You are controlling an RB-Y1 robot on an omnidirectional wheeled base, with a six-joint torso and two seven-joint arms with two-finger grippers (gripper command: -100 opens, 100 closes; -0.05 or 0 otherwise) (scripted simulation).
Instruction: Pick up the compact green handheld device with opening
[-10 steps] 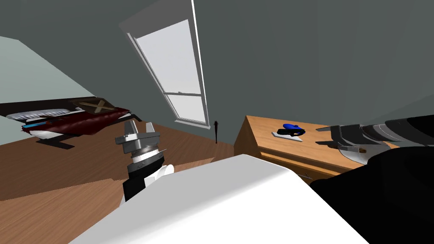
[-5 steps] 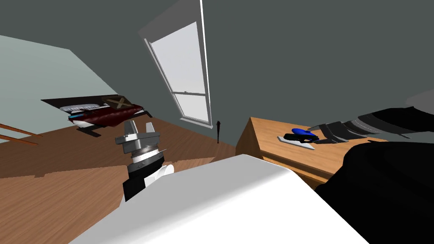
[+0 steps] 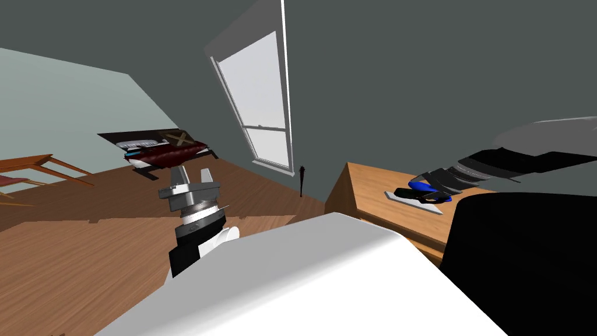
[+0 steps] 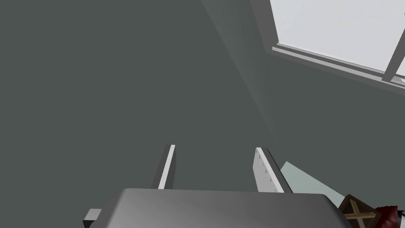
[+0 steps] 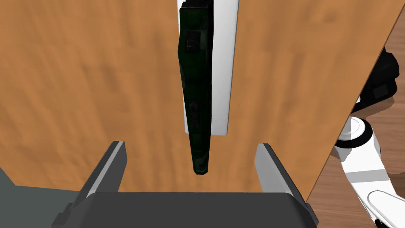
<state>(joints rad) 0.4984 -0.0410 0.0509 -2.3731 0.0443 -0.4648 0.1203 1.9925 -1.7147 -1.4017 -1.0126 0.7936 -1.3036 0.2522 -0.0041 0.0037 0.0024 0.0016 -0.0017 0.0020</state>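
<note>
On the wooden worktop (image 3: 373,189): a flat white slab (image 5: 224,71) lies on the bare wood, and the dark green device (image 5: 196,91) rests lengthwise along it.
Shape of the dark green device: long and narrow in the right wrist view, with small recessed panels on its face. Its near end reaches past the slab's edge, over the wood.
State of the right jaws: apart, with one finger (image 5: 112,168) on either side of the device's near tip. A clear gap shows on both sides, and neither finger touches the device.
Reach of the right arm (image 3: 501,160): dark, coming in from the right over the worktop in the head view, with its end above the slab.
Blue piece (image 3: 421,186): rounded, sitting on the slab beside a black part, and partly covered by the right arm's end. Whether it belongs to the device cannot be told.
State of the left jaws: apart, the fingers (image 4: 264,170) pointing up towards a dark grey wall.
Place of the left arm (image 3: 192,204): raised over the wooden floor (image 3: 87,256), well apart from the worktop.
Rest of the room: a tall window (image 3: 259,111) is set in the grey wall, and a dark red bed (image 3: 166,153) stands by the far wall. A thin dark object (image 3: 302,178) stands against the wall near the worktop's corner.
</note>
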